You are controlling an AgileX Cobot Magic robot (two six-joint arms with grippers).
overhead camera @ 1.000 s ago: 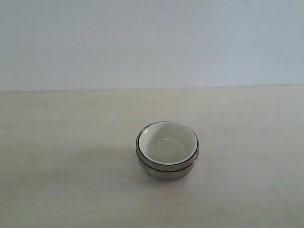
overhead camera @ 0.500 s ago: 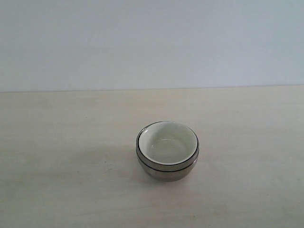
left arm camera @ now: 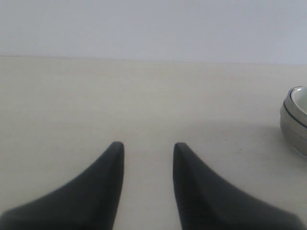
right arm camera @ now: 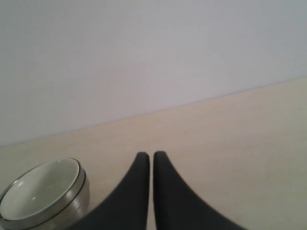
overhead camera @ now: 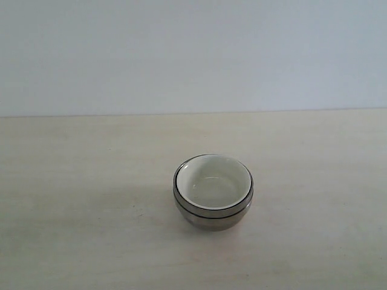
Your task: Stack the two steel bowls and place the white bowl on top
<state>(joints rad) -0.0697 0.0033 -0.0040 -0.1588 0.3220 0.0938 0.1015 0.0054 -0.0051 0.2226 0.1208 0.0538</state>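
The white bowl (overhead camera: 213, 180) sits nested inside the steel bowls (overhead camera: 213, 212), which form one stack at the middle of the table. Shiny metal walls and a dark rim line show under the white rim. The stack also shows in the left wrist view as steel bowls (left arm camera: 293, 129) at the frame's edge, and in the right wrist view with the white bowl (right arm camera: 41, 187) inside the steel bowls (right arm camera: 72, 203). My left gripper (left arm camera: 146, 146) is open, empty, well away from the stack. My right gripper (right arm camera: 151, 156) is shut on nothing, beside the stack. Neither gripper appears in the exterior view.
The pale wooden table (overhead camera: 78, 181) stretches around the stack on all sides. A plain light wall (overhead camera: 193, 54) rises behind its far edge.
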